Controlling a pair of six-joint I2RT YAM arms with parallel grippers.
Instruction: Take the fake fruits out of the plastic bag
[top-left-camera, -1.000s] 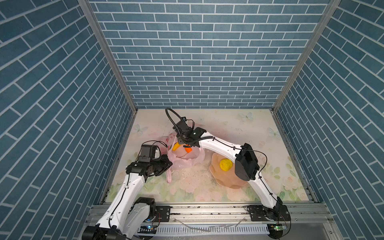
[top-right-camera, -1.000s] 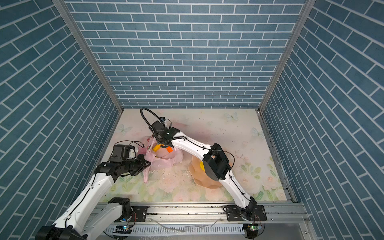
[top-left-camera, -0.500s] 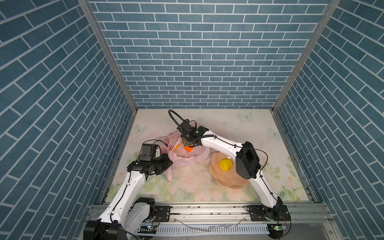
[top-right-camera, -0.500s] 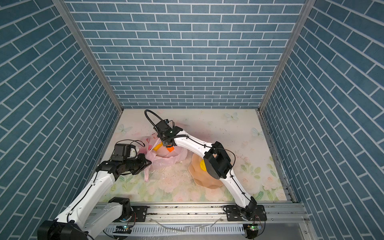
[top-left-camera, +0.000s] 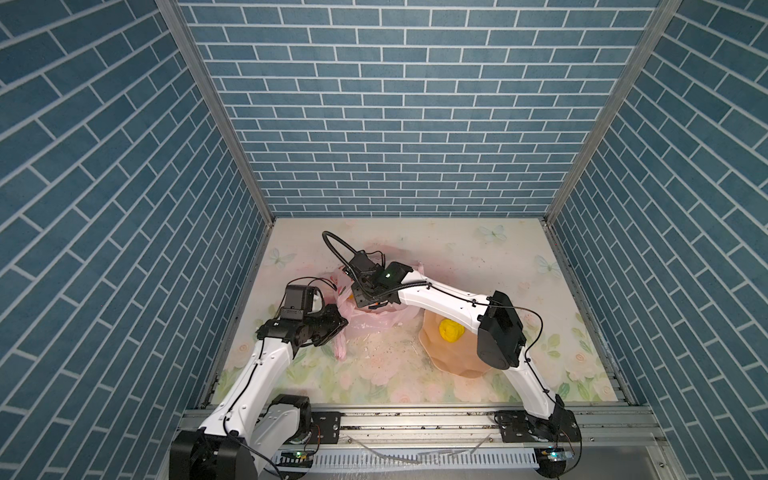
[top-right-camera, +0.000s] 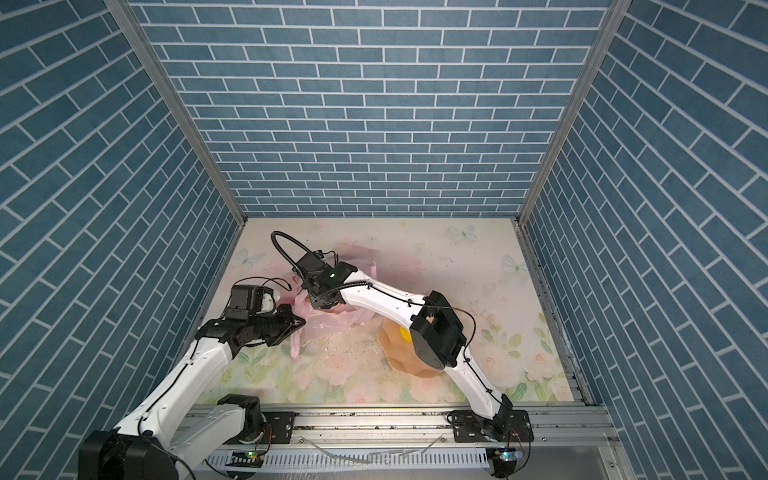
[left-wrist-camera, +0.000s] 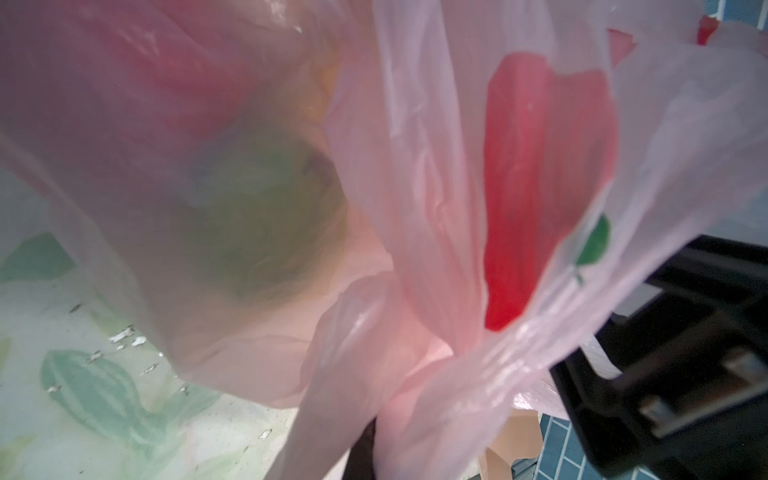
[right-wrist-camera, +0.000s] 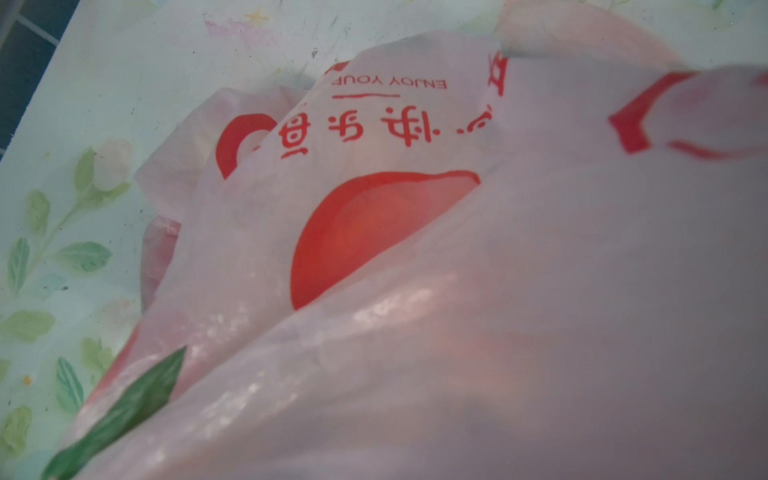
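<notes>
Fishing in plastic bag (top-left-camera: 376, 323), centre frame.
Clamped at edge in jaws of left gripper (top-left-camera: 341, 323); cannot tell for right gripper (top-left-camera: 369, 301), buried inside.

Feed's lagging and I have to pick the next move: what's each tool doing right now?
Left tool: closed, pinching the pink plastic bag.
Right tool: down in the bag's mouth, tips hidden; cannot be told.
</notes>
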